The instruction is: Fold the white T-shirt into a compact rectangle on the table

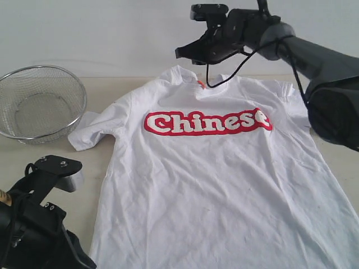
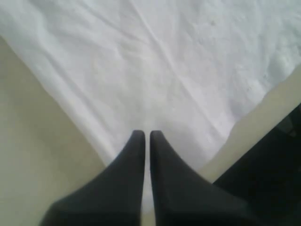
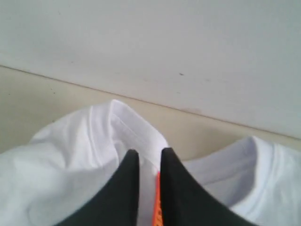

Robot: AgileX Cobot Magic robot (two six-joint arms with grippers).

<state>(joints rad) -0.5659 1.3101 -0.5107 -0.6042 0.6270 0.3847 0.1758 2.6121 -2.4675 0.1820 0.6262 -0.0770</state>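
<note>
The white T-shirt (image 1: 213, 185) lies flat and front up on the table (image 1: 39, 157), red-outlined "Chinese" lettering (image 1: 207, 121) across the chest. My right gripper (image 1: 178, 54) hangs over the back of the collar. In the right wrist view its jaws (image 3: 149, 153) stand narrowly apart with collar cloth (image 3: 61, 174) and the orange neck tag (image 3: 157, 197) between them. My left arm (image 1: 39, 224) is at the shirt's lower left corner, its fingertips hidden there. In the left wrist view the left gripper (image 2: 147, 134) is shut, tips over the shirt's edge (image 2: 164, 61); whether it pinches cloth I cannot tell.
A round wire-mesh basket (image 1: 42, 101) stands at the back left, close to the shirt's left sleeve (image 1: 92, 131). A pale wall (image 1: 112, 33) rises right behind the table's far edge. Bare tabletop (image 2: 33, 155) shows beside the hem.
</note>
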